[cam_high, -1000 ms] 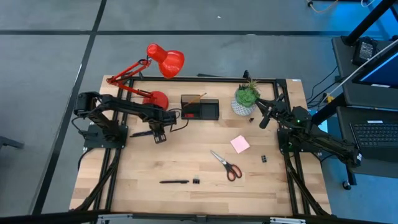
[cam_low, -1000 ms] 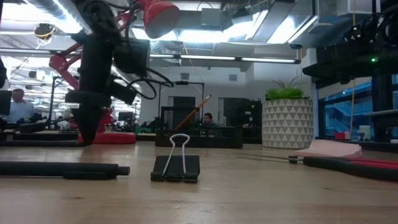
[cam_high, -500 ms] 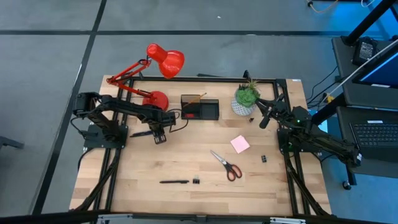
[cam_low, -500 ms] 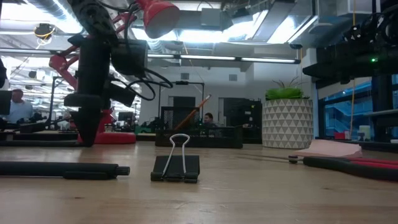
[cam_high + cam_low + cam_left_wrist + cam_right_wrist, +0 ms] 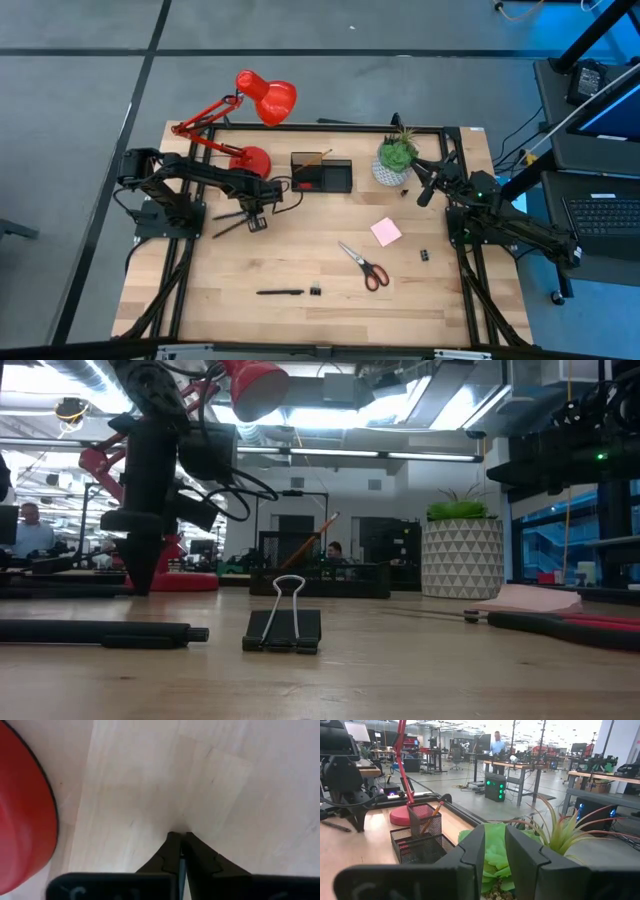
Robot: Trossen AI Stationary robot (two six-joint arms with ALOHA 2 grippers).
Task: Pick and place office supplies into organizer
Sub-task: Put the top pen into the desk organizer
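High view, items placed against the organizer (image 5: pixel 322 173), which sits at the worktop's (image 5: pixel 300 255) far edge.
- Orange pencil (image 5: pixel 318 157): leaning in the organizer's taller section.
- Red lamp (image 5: pixel 252 157): base just left of the organizer.
- Left end effector (image 5: pixel 256 218): near the organizer's front-left, beside the lamp base, fingers closed together at the worktop. A tilted black pen (image 5: pixel 230 223) ends at its tips; it is not pinched.
- Potted plant (image 5: pixel 396 155): just right of the organizer, between it and the right end effector (image 5: pixel 425 190), whose fingers stand slightly apart, holding nothing.
- Pink sticky-note pad (image 5: pixel 386 232), scissors (image 5: pixel 364 265), small black clip (image 5: pixel 424 256): front-right of the organizer, well apart from it.
- Second pen (image 5: pixel 280 293) and binder clip (image 5: pixel 315 292): straight in front of the organizer, near the worktop's front edge.
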